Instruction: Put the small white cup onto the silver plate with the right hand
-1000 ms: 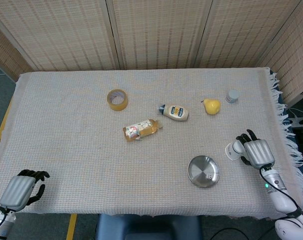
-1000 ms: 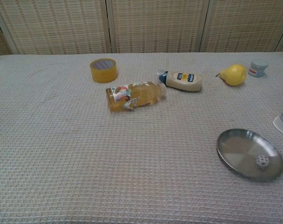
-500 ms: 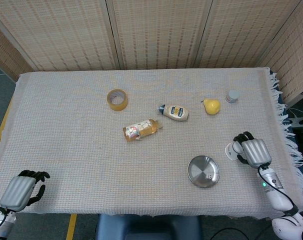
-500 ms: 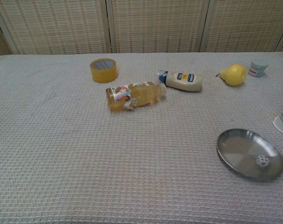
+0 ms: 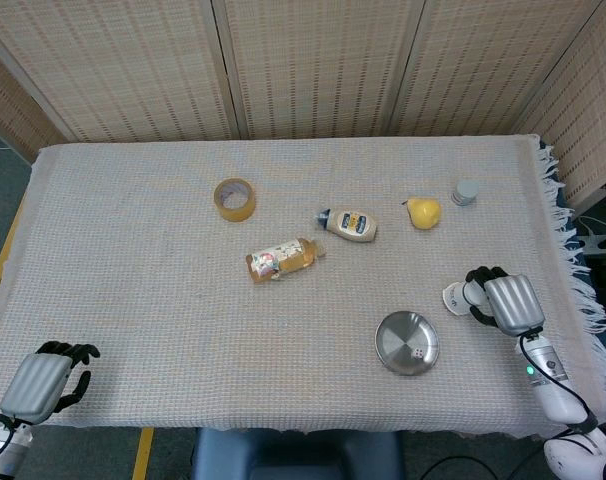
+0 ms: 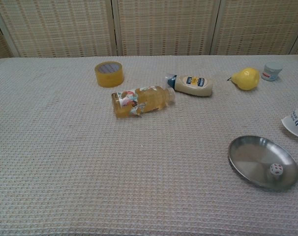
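Right hand point(image 5: 507, 303) fingers point(image 5: 476, 275) wrapped round tilted small white cup point(image 5: 453, 296); round silver metal plate point(image 5: 406, 343) beside, below fingers. Risk: tilted cup tipping on release, striking small white die point(image 6: 275, 169) on plate. Left hand point(image 5: 43, 383) curled, holding nothing.

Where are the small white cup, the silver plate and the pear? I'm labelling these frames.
small white cup point(image 6: 297, 125), chest view, its side wall.
silver plate point(image 5: 395, 338), head view, inner surface.
pear point(image 6: 247, 78), chest view, its body.

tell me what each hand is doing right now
Left hand: fingers curled in, holding nothing, at the table's near left corner.
Right hand: holds the small white paper cup, right of the round silver metal plate.
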